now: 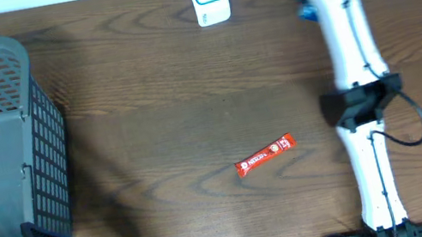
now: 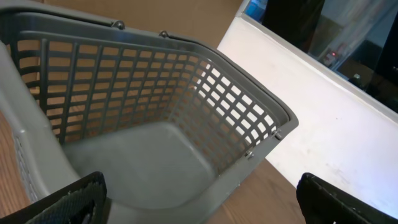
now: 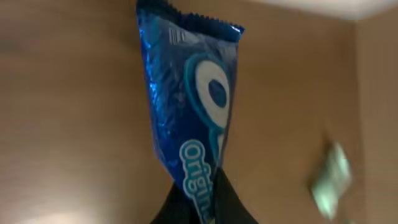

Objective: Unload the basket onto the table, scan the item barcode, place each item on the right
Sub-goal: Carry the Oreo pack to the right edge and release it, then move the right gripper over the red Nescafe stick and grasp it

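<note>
Care: pinching seemingly light, slippery blue packet (image 3: pixel 186 106) by one end in right tool (image 3: pixel 208 196), left tool (image 2: pixel 202 202) gaping.

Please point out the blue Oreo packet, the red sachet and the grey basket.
blue Oreo packet (image 3: pixel 186 106), right wrist view, wrapper middle
red sachet (image 1: pixel 265 155), overhead view, its centre
grey basket (image 1: pixel 52 155), overhead view, right wall

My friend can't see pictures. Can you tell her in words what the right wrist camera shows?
A shiny blue plastic snack packet with white lettering fills the middle, pinched at its lower end by the shut right gripper. Behind it is the brown wooden table, out of focus, with a blurry pale green thing at the right.
</note>
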